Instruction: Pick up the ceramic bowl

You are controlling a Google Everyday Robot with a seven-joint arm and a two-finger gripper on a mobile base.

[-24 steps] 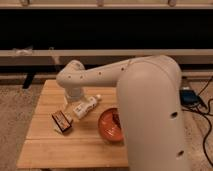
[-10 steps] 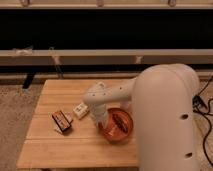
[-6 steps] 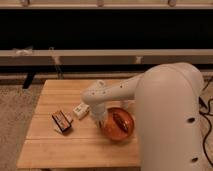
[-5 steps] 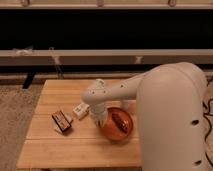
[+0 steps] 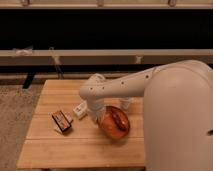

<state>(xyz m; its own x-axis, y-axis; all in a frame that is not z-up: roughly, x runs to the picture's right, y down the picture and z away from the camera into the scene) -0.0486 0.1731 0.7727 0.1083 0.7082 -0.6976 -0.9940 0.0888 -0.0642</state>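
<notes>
The ceramic bowl [image 5: 115, 124] is glossy orange-brown with a dark reddish streak inside. It sits at the middle right of the wooden table [image 5: 75, 150], tilted down to the right. My gripper [image 5: 98, 117] reaches down from the white arm and is shut on the bowl's left rim. The arm hides part of that rim.
A small dark box [image 5: 62, 121] lies left of the bowl. A white tube-shaped pack [image 5: 80, 110] lies just left of the gripper, partly hidden by the arm. My large white arm body [image 5: 175, 120] fills the right side. Carpet lies left of the table.
The gripper came from the table's left back over to the bowl and closed on its left rim. The bowl went from lying flat to tilted down to the right.
</notes>
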